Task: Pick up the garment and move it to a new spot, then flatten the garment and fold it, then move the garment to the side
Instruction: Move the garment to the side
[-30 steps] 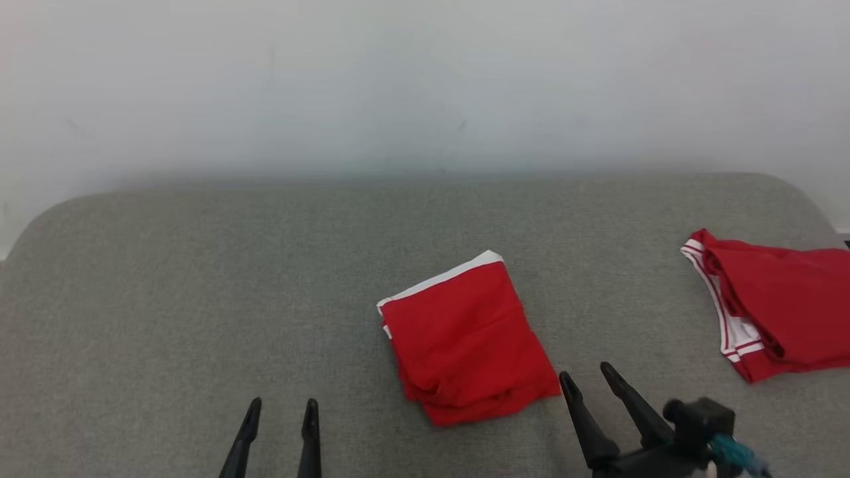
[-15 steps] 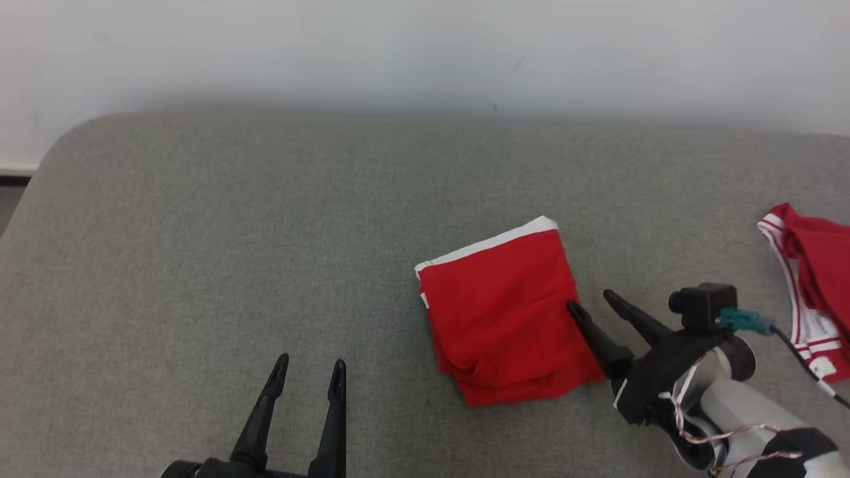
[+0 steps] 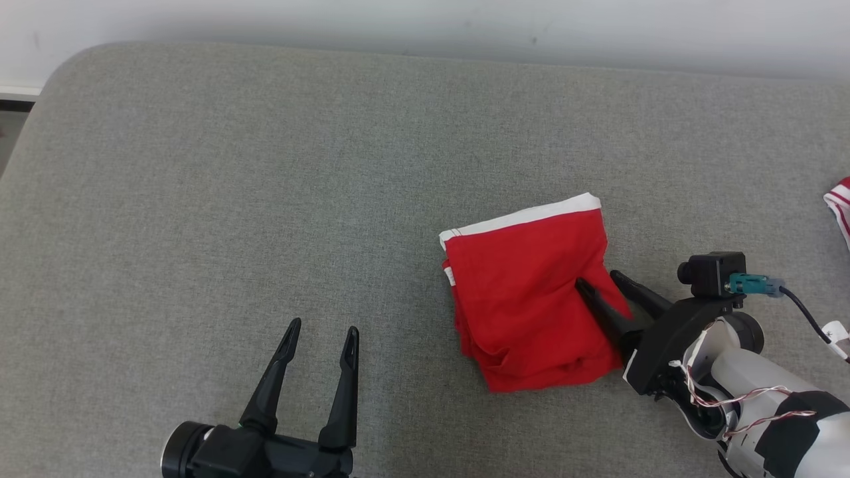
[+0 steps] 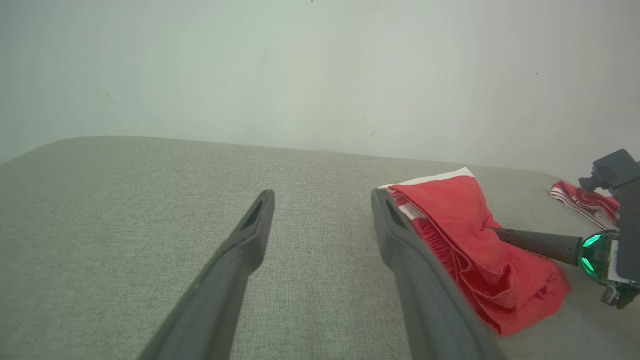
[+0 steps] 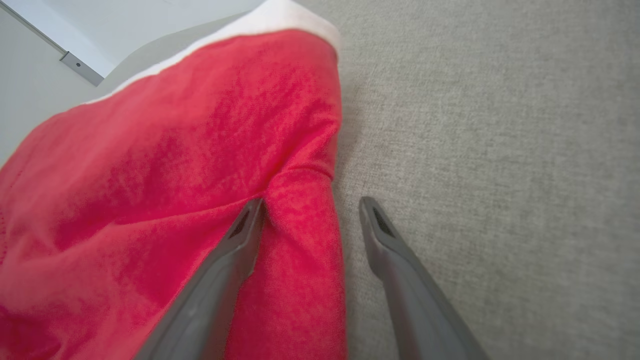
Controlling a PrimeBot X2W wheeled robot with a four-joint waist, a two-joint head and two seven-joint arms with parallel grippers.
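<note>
The garment (image 3: 524, 292) is a folded red piece with a white band along its far edge, lying on the grey padded surface (image 3: 265, 199). My right gripper (image 3: 601, 279) is open and straddles its right edge: one finger presses on top of the red cloth, the other lies on the grey surface beside it. The right wrist view shows the garment (image 5: 175, 190) with that edge running between the fingers of the right gripper (image 5: 310, 210). My left gripper (image 3: 321, 332) stands open and empty, well to the left of the garment (image 4: 465, 235).
A second red and white garment (image 3: 839, 206) pokes in at the right edge, also seen as a small heap (image 4: 582, 202) past my right arm. A pale wall (image 4: 320, 75) rises behind the surface. Wide bare grey fabric lies left and far.
The camera has tilted down and shifted. My right gripper has moved forward and left onto the garment's right edge, one finger now on the cloth. The left gripper stays open.
</note>
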